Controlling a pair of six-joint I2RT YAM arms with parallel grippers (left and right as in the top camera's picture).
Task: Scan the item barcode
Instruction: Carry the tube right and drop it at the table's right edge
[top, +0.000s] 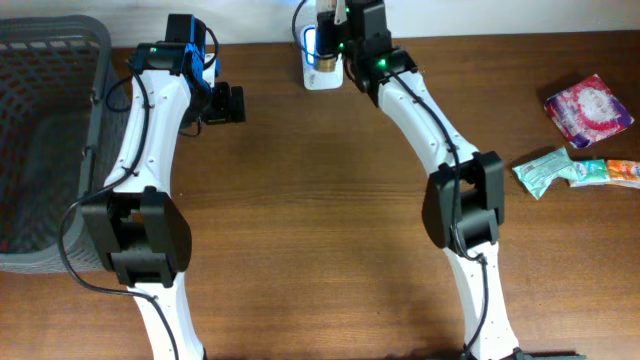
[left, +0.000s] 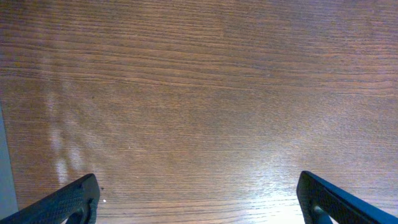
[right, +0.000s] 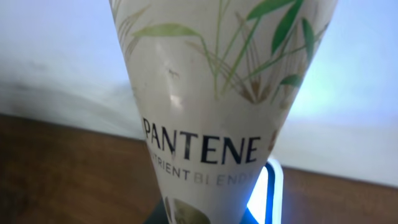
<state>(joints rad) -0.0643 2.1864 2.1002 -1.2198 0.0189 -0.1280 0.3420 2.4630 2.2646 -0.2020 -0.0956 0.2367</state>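
While the left claw (left: 199, 198) hangs wide over the table (left: 199, 74), the right claw (top: 335, 35) is pinched tight on the Pantene tube (right: 211, 118) — its long axis runs straight up and down, lower end toward the lit scanner (right: 266, 186) just below.

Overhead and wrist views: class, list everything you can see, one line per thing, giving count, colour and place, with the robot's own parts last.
table: one, brown wood, under everything
basket: one, grey mesh, left edge of the table
scanner: one, white with a blue light, far edge, centre
bottle: one, white with green leaves, held at the scanner
pink packet: one, far right
green packet: one, nearer than the pink one
green and orange packet: one, right of the green one
left arm, right arm: two, white and black
left gripper: one, black, open over bare table
right gripper: one, black, shut on the bottle
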